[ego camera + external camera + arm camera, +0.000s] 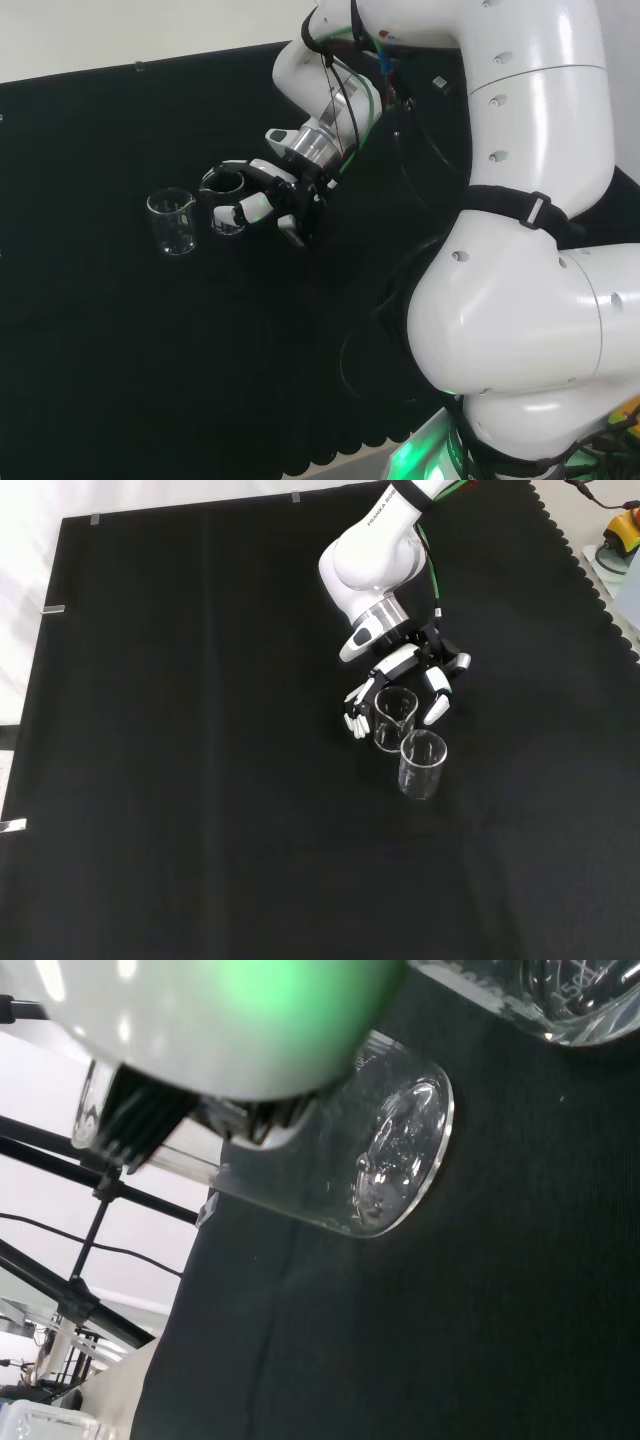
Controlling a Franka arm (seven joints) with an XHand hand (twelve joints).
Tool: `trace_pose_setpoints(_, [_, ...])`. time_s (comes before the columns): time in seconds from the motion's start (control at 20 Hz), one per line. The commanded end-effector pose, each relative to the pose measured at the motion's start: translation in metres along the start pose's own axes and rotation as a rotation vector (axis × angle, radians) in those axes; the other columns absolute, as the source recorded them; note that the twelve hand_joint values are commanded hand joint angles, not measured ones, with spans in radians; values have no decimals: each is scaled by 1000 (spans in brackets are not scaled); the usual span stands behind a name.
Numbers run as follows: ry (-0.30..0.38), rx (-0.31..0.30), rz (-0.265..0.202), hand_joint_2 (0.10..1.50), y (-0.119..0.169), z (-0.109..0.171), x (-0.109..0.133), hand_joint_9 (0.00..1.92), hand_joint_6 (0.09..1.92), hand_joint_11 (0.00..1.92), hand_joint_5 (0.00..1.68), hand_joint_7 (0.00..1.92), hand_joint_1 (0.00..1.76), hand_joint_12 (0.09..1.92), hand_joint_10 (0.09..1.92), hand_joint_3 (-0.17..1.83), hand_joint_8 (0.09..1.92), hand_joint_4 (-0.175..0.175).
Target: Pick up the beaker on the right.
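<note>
Two clear glass beakers are on the black cloth. In the head view one beaker [172,221] stands free at the left, and the other beaker [228,224] sits to its right inside the hand [262,205]. In the front view the hand [405,662] comes down from the top, with its fingers [355,712] on one side of the other beaker [395,718] and its thumb on the other, still open round it. The free beaker [422,764] stands just in front. The wrist view shows that beaker [390,1150] close under the hand [220,1020]. I cannot tell whether its base touches the cloth.
The free beaker's base [570,1000] shows close beside the other one in the wrist view. The arm's white links [530,260] take up the right of the head view. Open black cloth [200,780] lies all around. Small items [615,535] sit off the cloth's far right corner.
</note>
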State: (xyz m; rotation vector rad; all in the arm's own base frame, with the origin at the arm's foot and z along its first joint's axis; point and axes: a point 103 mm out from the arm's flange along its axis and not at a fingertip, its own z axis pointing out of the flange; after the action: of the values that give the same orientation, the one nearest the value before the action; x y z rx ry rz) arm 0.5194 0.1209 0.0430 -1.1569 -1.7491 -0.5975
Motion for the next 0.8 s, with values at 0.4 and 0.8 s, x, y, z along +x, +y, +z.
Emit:
trace_pose_setpoints(0.4, [10,-17,9,351,-1,-3,-2,520,1033,0,482,556,1081,1258,549,1103,615,18])
trace_pose_setpoints(0.8, [-9,-64,41,480,-2,-2,-2,742,1136,214,709,768,1283,1249,519,1096,695,34])
